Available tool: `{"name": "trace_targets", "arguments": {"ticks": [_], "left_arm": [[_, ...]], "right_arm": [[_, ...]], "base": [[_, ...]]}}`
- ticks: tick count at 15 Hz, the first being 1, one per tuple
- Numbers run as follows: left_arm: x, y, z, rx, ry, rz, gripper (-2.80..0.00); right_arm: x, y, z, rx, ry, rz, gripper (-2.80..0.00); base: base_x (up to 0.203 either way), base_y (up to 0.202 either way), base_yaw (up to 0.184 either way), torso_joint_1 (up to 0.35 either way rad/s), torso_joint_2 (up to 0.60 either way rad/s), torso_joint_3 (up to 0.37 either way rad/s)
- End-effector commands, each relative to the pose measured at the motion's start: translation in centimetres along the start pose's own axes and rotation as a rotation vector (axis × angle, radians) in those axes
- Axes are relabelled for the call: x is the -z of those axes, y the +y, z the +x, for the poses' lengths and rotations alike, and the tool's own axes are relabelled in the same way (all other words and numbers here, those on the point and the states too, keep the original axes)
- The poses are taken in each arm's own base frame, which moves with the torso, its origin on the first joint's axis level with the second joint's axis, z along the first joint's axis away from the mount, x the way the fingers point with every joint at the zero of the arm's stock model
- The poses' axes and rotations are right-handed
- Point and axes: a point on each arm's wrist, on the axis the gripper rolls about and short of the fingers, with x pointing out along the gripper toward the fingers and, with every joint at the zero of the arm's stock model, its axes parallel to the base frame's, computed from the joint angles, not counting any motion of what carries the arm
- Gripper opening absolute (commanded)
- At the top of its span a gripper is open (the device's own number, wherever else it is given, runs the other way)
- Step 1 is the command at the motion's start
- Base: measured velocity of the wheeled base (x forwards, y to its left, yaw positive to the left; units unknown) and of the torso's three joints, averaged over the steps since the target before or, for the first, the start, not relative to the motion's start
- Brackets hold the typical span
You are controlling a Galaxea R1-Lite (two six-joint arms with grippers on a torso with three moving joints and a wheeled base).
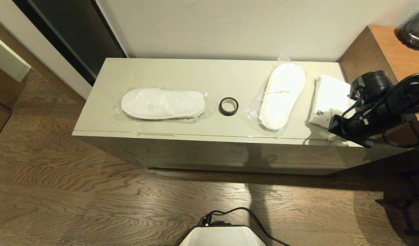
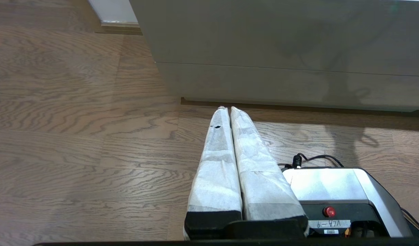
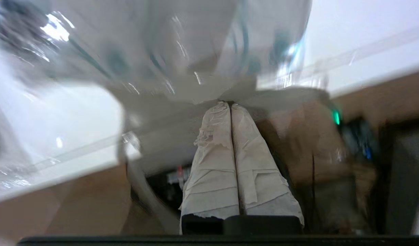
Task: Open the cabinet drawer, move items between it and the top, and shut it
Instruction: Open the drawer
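Observation:
On the top (image 1: 195,73) of the low cabinet lie one pair of white slippers in a clear bag (image 1: 163,103), a small black tape roll (image 1: 228,106) and a second bagged pair (image 1: 282,95). At the right end the flat white packet (image 1: 329,97) sits tilted. My right gripper (image 1: 332,134) is at the packet's near edge; the right wrist view shows it (image 3: 228,103) shut, tips pinching the packet's clear wrapper (image 3: 182,51). My left gripper (image 2: 227,108) hangs low over the floor before the cabinet, shut and empty. The drawer front (image 2: 281,82) is closed.
A brown wooden unit (image 1: 376,48) adjoins the cabinet's right end, with a dark glass object (image 1: 416,30) on it. My own base (image 1: 223,235) with a black cable stands on the wood floor (image 1: 59,191) in front. A dark doorway (image 1: 69,34) lies at the back left.

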Motion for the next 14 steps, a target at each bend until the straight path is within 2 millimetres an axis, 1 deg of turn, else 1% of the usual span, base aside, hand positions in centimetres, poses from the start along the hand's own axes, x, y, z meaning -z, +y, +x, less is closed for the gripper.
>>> {"name": "trace_targets", "arguments": {"ticks": [1,9,12,14], "left_arm": [[0.0,0.0,0.0,0.0,0.0,0.0,-2.8],[0.0,0.0,0.0,0.0,0.0,0.0,-2.8],[0.0,0.0,0.0,0.0,0.0,0.0,-2.8],[0.0,0.0,0.0,0.0,0.0,0.0,-2.8]], "right_arm": [[0.4,-0.1,-0.1,0.004,0.017,0.02,-2.8],[2.7,-1.2,1.1,0.044,0.107,0.024,-2.8],[4.4,-2.1,1.3,0.065,0.155,0.03,-2.8],[6.0,-2.9,0.8,0.054,0.156,0.032,-2.8]], "base": [[0.0,0.0,0.0,0.0,0.0,0.0],[0.0,0.0,0.0,0.0,0.0,0.0],[0.0,0.0,0.0,0.0,0.0,0.0],[0.0,0.0,0.0,0.0,0.0,0.0]]}}
